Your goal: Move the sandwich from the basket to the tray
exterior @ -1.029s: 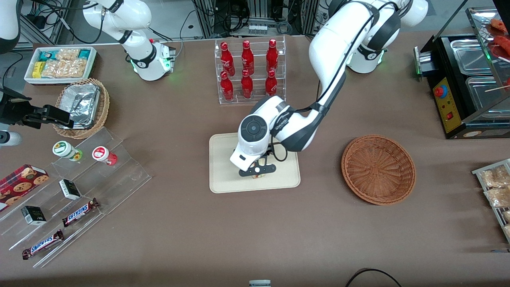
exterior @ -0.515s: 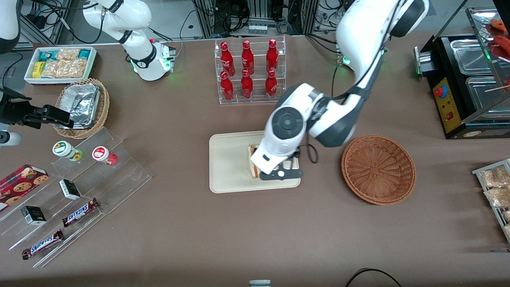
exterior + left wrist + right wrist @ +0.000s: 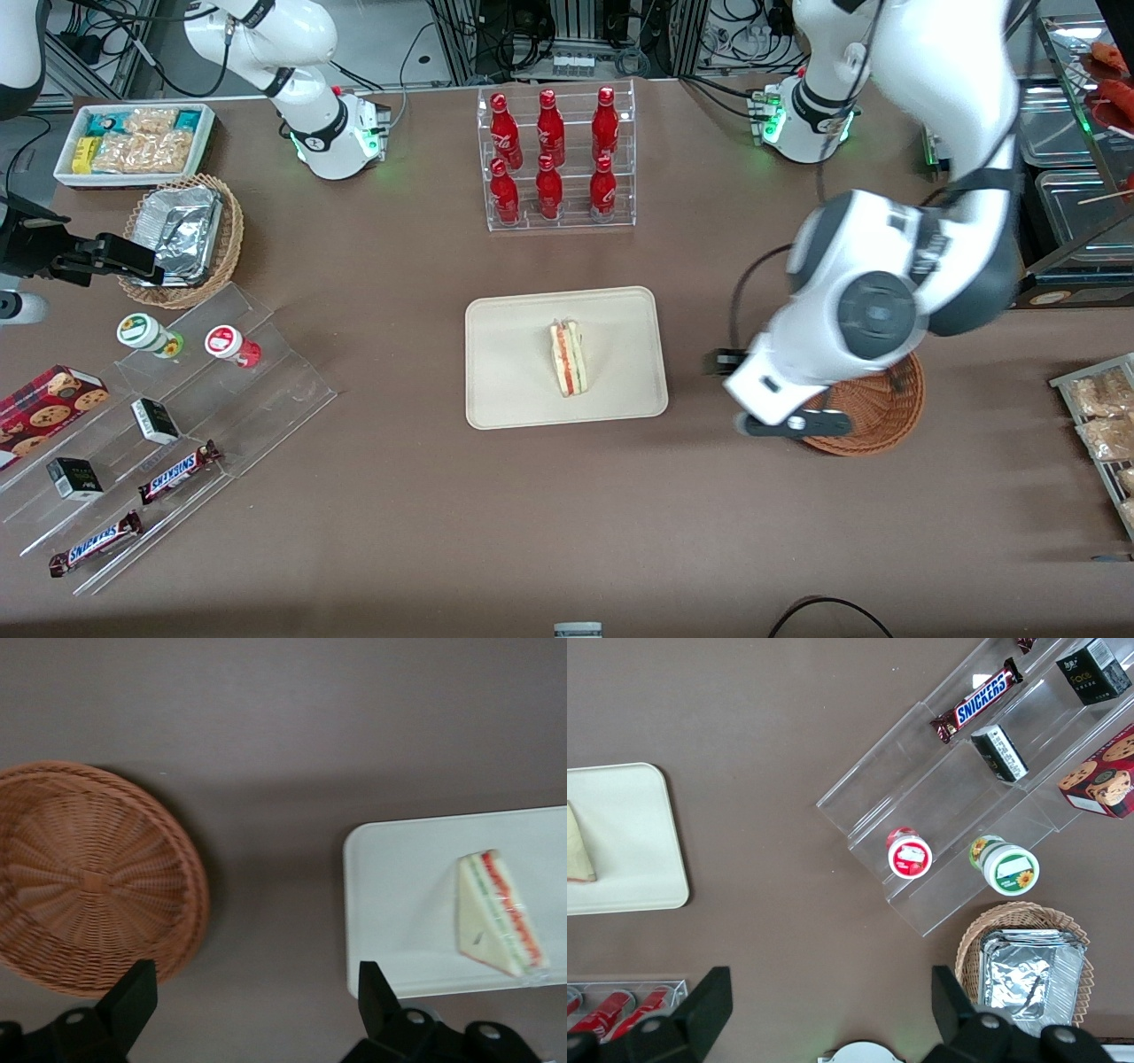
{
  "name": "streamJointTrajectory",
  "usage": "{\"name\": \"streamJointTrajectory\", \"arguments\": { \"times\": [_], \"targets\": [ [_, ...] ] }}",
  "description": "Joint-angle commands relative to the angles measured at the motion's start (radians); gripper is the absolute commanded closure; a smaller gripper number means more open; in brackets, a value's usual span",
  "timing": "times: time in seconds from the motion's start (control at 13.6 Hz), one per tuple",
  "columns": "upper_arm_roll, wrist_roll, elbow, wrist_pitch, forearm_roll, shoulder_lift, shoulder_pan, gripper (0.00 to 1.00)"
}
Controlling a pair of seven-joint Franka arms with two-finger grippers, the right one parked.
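— What does the wrist camera show that the front hides?

— The whole basket point(image 3: 89, 877), nothing in it; from the front the arm covers most of it.

— The sandwich point(image 3: 567, 358)?

— On the tray point(image 3: 505, 372), near its middle.

— The gripper point(image 3: 791, 425)?

— Above the basket's rim, fingers point(image 3: 133, 997) spread wide, holding nothing.

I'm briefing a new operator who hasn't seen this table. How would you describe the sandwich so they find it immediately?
Nearer the camera than the rack of red bottles lies a cream tray. The sandwich lies on it alone: a pale wedge with red and green filling stripes. The open end effector hovers by the brown basket.
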Motion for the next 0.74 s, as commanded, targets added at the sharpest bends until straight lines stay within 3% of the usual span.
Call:
{"name": "streamJointTrajectory", "arguments": {
  "times": [0.0, 0.44, 0.66],
  "targets": [
    [-0.010, 0.140, -0.143, -0.004, 0.005, -0.123, 0.089, 0.00],
    [-0.008, 0.173, -0.347, -0.019, 0.026, -0.339, 0.173, 0.00],
    [-0.008, 0.173, -0.348, -0.097, 0.028, -0.400, 0.205, 0.00]
  ]
}}
